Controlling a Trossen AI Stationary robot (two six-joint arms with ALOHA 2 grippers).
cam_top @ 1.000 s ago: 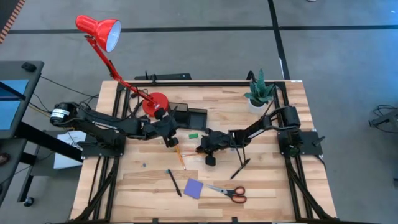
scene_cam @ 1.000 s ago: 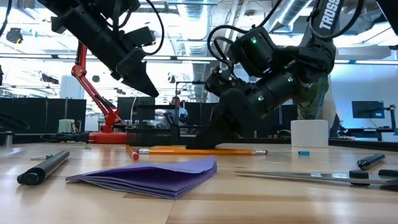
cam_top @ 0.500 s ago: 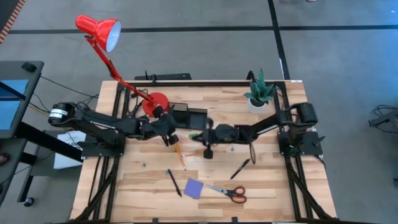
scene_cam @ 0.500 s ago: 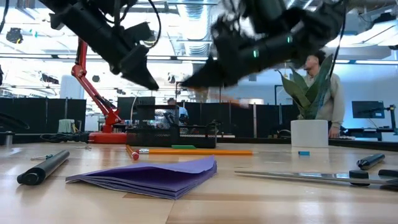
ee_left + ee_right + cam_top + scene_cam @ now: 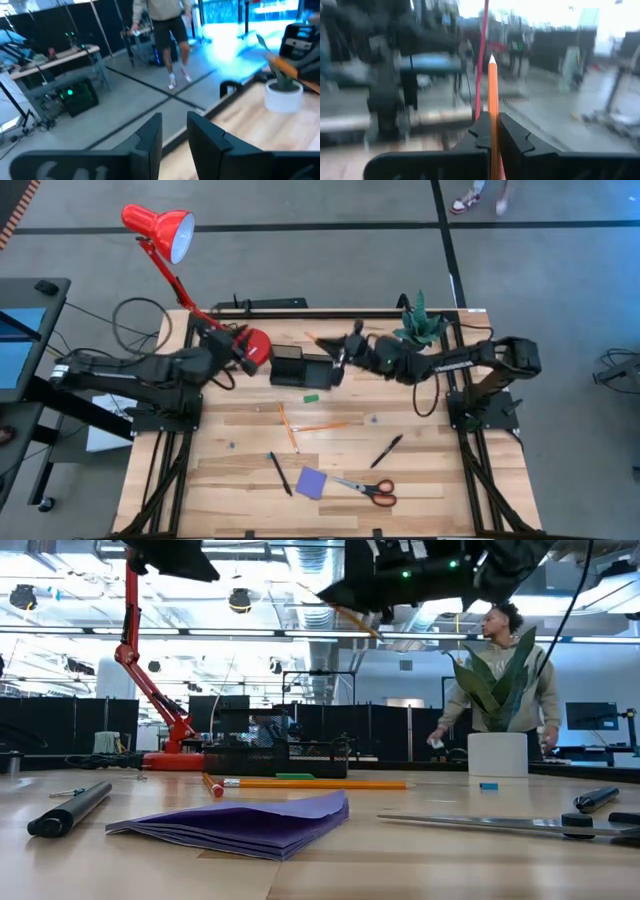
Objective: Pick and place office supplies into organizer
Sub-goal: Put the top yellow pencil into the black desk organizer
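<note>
Right gripper (image 5: 340, 350): I have it clamped on a thin orange pencil (image 5: 492, 107).
Pencil axis: tilted, tip up.
Black compartmented desk organizer (image 5: 303, 368): just below-left of gripper; right arm nearer.
Left gripper (image 5: 174, 131): narrow, holding nothing, near the lamp base.

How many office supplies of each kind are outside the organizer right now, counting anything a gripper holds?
Orange pencils: 3 (two on the table, one held in the right gripper)
Black pens: 2
Green eraser: 1
Purple notepad: 1
Scissors: 1
Total: 8
</note>
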